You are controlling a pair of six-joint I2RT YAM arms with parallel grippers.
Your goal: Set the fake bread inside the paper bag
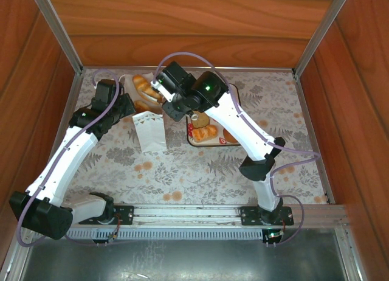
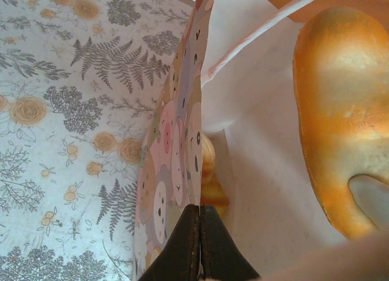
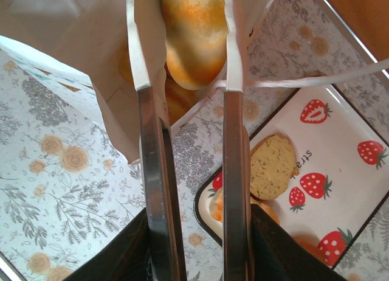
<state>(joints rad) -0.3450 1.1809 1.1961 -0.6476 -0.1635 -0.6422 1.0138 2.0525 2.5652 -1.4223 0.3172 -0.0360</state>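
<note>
The left pincer (image 2: 200,247), pressed together on the rim of the paper bag (image 2: 176,141), holds its mouth open; the right pincer (image 3: 197,256) pinches metal tongs (image 3: 155,171) carrying golden fake bread (image 3: 191,38) at that mouth. Best lowered well inside, clear of the cord handle (image 2: 261,36), before the tongs are eased.

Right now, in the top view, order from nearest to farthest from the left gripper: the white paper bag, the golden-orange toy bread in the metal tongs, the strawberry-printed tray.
1. White paper bag: pinched by the left gripper.
2. Golden-orange toy bread: beyond, at the bag's mouth.
3. Strawberry-printed tray: farther right.
</note>
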